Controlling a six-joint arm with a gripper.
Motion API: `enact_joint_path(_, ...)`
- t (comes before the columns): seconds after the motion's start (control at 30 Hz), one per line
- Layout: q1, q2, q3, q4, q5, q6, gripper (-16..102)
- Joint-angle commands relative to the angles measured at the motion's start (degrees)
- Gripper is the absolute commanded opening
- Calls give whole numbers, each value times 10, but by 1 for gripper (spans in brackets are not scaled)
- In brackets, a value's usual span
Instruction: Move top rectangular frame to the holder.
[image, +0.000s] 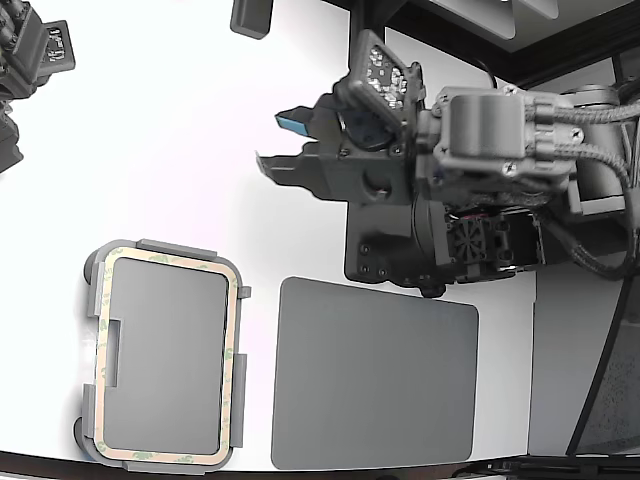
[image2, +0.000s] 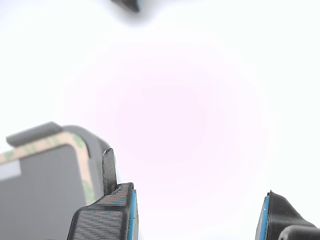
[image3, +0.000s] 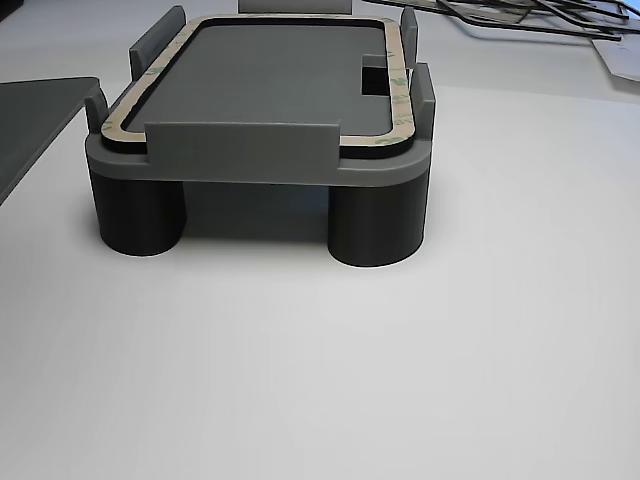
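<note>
gripper (image: 278, 140) is seen spread and empty above the white table (image: 180, 130), well apart from the rectangular frame (image: 236, 372) seated in the holder (image: 166, 247); frame judged thin, light, bendy, best pinched at one long strip.

Very bright in the exterior view: white table (image: 180, 130) washed out by glare, almost no texture left on it. Dark and a bit fuzzy at the corners. Soft thin shadow just under the holder (image: 165, 355) and along the dark mat (image: 375, 375). Even brighter in the wrist view, nearly all white with a faint pink glow in the middle. Fairly sharp close up on the gripper (image2: 197, 212) fingers (image2: 107, 212), in focus. Calmer light in the other view, from above, sharp and clear, with a soft grey shadow under the holder's round legs.
</note>
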Motion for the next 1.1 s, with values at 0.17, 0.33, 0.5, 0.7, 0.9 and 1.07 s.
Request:
enact_joint_path(0.17,-84,308,269,-107,-56,-175,100)
enact_joint_path(0.33,-85,415,366,-112,-60,-169,100)
enact_joint_path(0.5,-84,415,378,-103,-66,-168,100)
enact_joint_path(0.7,-84,415,381,-111,-58,-166,100)
enact_joint_path(0.9,-84,415,381,-111,-58,-166,100)
enact_joint_path(1.07,-84,415,381,-111,-58,-166,100)
